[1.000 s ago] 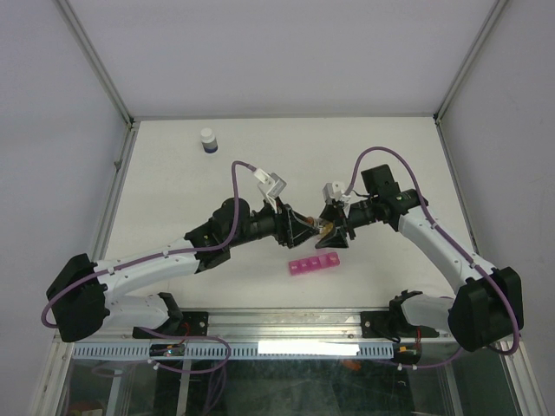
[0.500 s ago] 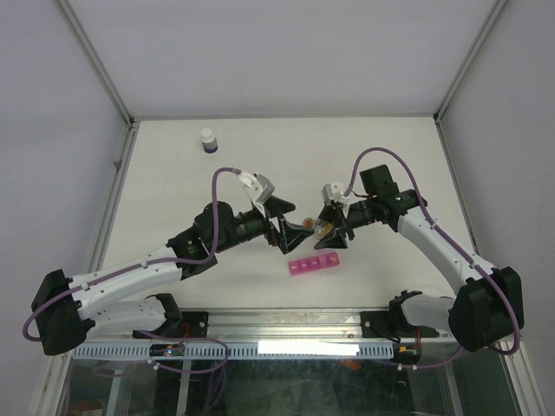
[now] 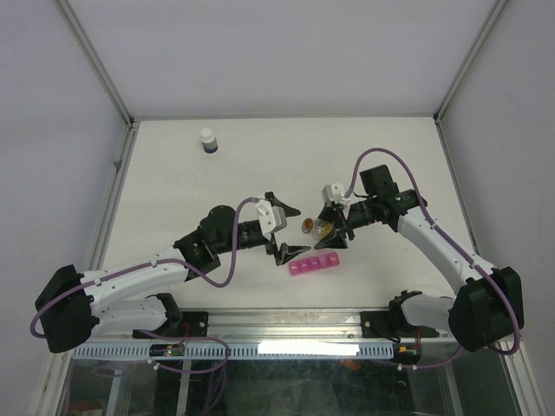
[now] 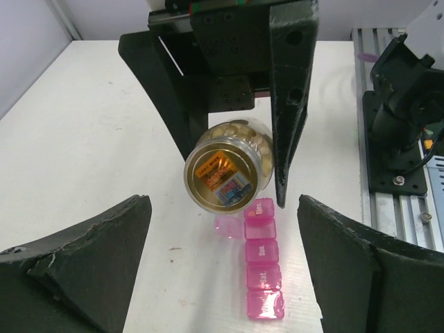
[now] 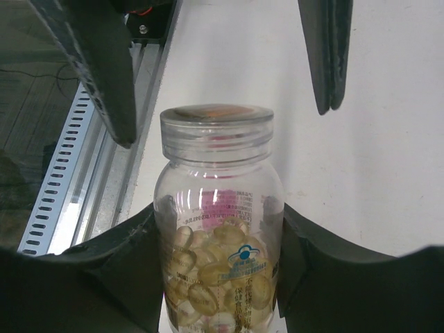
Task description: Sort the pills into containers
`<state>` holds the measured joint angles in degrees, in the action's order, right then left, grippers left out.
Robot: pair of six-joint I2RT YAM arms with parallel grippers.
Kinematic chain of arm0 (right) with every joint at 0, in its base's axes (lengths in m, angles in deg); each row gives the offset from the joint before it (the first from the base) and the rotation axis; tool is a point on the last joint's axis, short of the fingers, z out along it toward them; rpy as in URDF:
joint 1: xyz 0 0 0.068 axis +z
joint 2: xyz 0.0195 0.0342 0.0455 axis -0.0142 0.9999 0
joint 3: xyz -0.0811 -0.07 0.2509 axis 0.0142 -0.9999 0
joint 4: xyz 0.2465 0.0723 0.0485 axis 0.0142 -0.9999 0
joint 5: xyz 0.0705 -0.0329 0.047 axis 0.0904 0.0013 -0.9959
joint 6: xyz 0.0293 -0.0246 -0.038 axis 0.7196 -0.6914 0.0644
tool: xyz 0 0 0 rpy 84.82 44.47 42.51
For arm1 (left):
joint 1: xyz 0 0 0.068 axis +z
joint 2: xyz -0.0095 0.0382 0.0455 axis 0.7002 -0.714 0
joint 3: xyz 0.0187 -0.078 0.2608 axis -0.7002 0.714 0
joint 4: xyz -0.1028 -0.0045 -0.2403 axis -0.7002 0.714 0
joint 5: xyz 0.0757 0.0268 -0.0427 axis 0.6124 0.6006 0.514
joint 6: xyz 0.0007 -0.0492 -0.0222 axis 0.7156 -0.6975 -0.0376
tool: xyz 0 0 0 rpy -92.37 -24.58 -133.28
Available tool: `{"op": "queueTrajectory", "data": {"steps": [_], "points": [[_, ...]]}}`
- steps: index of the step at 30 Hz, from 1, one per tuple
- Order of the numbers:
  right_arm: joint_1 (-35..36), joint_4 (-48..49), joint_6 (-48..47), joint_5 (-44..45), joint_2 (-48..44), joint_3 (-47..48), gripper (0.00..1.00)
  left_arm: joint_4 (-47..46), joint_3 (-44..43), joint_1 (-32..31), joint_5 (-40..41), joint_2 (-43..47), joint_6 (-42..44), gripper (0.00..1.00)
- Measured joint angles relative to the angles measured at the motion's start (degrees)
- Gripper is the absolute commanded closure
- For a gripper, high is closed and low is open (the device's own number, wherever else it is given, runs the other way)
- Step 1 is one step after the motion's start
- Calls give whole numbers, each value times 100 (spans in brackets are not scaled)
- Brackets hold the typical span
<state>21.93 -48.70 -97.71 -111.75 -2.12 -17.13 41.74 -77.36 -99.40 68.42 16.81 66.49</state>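
containers [image 4: 262, 267]: translucent bright pink, pale lettering on lids
pill bottle [image 5: 218, 229]: clear, yellow capsules inside, gold end face with orange-blue print
small bottle [image 3: 207, 140]: white cap, dark body
tabletop [image 3: 173, 199]: white
left tool [image 3: 301, 230]: black
right tool [image 3: 331, 229]: black

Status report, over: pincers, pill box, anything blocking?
Left pincer open, clear of the pill bottle. Right pincer shut on pill bottle, cap on. Pink pill box on table beside it, untouched. Cap blocks the pills.
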Motion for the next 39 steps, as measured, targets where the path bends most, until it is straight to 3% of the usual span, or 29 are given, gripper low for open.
{"op": "queueTrajectory", "data": {"steps": [17, 21, 32, 39], "points": [[0, -24, -76, -79, 0, 0, 100, -190, -236, 188, -450, -321, -107, 36], [0, -24, -76, -81, 0, 0, 100, -223, -249, 219, -531, -321, -186, 47], [-13, -48, -79, -94, -2, 2, 100, -299, -291, 236, -629, -387, -660, 89], [-50, -59, 39, -28, 0, 7, 100, -251, -297, 151, 20, -396, -2087, 96]]}}
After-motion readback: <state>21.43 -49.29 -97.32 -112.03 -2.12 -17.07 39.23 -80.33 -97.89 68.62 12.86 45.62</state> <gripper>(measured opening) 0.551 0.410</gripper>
